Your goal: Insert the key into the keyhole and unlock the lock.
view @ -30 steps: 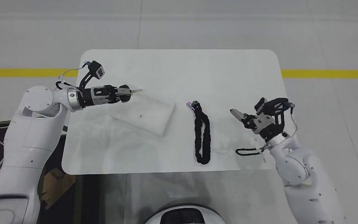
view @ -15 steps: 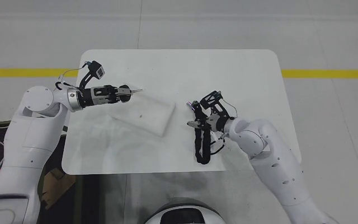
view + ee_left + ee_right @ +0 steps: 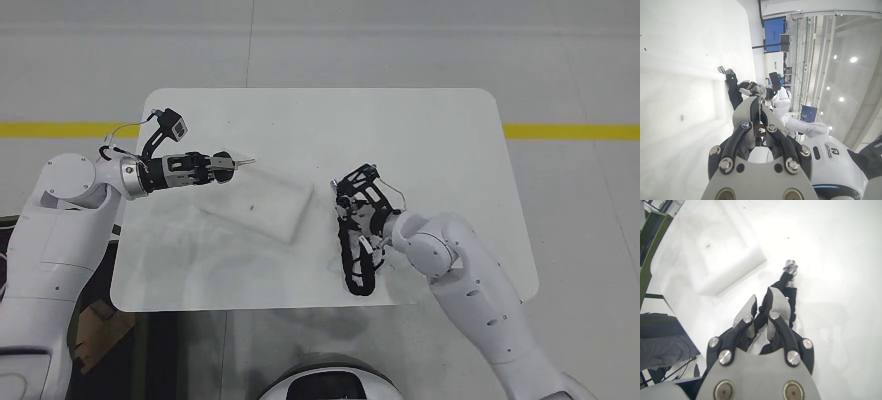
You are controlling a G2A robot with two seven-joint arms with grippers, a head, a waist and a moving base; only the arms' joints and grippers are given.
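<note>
The key (image 3: 759,101) is pinched in left jaws at block (image 3: 255,205) edge; right jaws seemingly clamp lock (image 3: 788,285).

A flat white pad (image 3: 262,205) lies on the white table (image 3: 440,120), toward its left side. A yellow stripe (image 3: 570,131) crosses the floor beneath the table.
</note>
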